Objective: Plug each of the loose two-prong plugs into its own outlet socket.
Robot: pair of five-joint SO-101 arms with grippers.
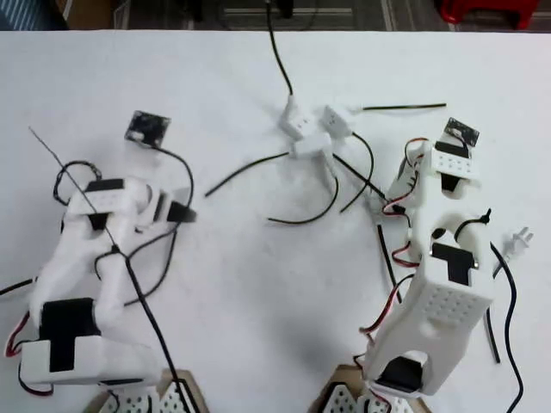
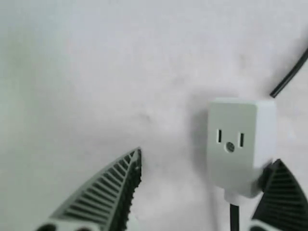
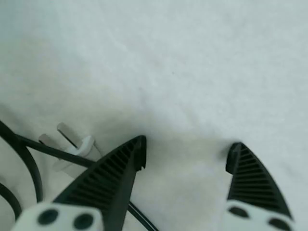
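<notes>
Ribbed black fingers (image 2: 115, 183) of the left gripper (image 2: 208, 159) sit closest to us in the left wrist view. They are spread wide apart and hold nothing. A white outlet socket (image 2: 240, 144) lies on the table between them, with its slotted face turned toward us and a black cord leaving its near end. One finger overlaps the socket's corner, and we cannot tell whether it touches.

From the right wrist we see the right gripper (image 3: 188, 144) open less wide, with bare white table (image 3: 192, 57) in the gap. Just outside one finger lies a white two-prong plug (image 3: 70, 144), crossed by a black cable (image 3: 29, 168).

Looking down from the high view, we find the left gripper (image 1: 176, 211) over the left half of the table, well apart from a cluster of white outlet blocks (image 1: 300, 122) near the far middle, where black cords fan out. A loose plug (image 1: 519, 241) rests at the right edge, beside the right arm (image 1: 435, 292). We cannot say whether it is the plug seen from the wrist.
</notes>
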